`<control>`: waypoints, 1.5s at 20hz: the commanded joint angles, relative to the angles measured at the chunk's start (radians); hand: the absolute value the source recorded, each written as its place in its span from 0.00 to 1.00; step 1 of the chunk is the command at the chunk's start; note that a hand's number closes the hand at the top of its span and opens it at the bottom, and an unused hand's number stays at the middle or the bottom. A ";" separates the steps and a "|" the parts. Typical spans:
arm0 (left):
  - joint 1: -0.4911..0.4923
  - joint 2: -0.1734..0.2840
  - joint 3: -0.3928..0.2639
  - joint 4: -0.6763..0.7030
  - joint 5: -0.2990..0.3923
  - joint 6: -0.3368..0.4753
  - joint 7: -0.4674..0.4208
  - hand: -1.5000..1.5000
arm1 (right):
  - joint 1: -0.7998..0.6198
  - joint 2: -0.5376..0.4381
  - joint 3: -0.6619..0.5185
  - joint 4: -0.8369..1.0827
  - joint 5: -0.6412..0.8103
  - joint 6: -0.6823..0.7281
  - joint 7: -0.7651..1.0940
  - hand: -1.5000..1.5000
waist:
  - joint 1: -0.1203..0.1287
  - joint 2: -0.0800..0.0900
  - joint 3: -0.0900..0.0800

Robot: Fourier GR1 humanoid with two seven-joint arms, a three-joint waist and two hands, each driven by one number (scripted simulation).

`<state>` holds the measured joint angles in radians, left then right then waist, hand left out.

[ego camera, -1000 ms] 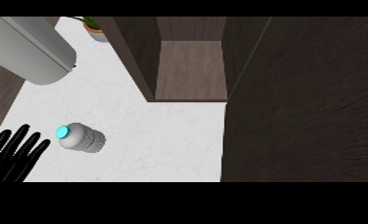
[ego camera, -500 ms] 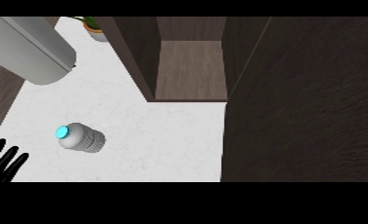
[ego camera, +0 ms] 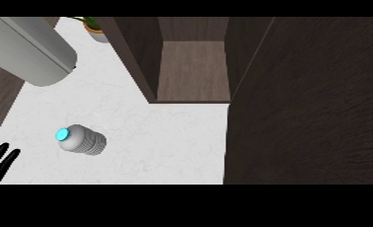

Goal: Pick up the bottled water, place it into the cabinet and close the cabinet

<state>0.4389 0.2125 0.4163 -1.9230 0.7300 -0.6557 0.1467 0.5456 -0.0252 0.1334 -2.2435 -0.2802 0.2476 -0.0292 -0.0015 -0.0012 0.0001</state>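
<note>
While no label reads, the bottled water (ego camera: 81, 140) stands upright.

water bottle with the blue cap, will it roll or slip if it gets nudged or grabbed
The ribbed grey plastic water bottle with the bright blue cap looks round-bodied, so once tipped it would likely roll across the smooth white marbled counter. Its ribs should help fingers catch. It seems small and probably light, so a sideways nudge might shift it easily.

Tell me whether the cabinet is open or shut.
Open. The cabinet shows its bare inner shelf, and its door is swung out toward the viewer at the right.
</note>
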 commanded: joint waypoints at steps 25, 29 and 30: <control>-0.490 0.064 0.039 0.887 -0.589 -0.037 -0.464 0.00 | 0.060 -0.004 0.022 0.078 0.040 0.073 -0.152 0.00 | -0.009 0.002 -0.001; -0.547 0.100 0.036 1.089 -0.622 -0.059 -0.543 0.00 | 0.097 0.005 0.050 0.012 0.042 0.058 -0.128 0.00 | -0.012 0.003 -0.001; -0.566 0.097 0.027 1.172 -0.666 -0.054 -0.614 0.00 | 0.047 0.000 0.052 -0.020 0.017 0.026 -0.036 0.00 | -0.015 0.006 -0.003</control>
<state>-0.0730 0.2984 0.4585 -0.9415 0.1444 -0.7126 -0.3389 0.6283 -0.0325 0.1706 -2.2318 -0.2574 0.3066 -0.1294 -0.0134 0.0017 -0.0012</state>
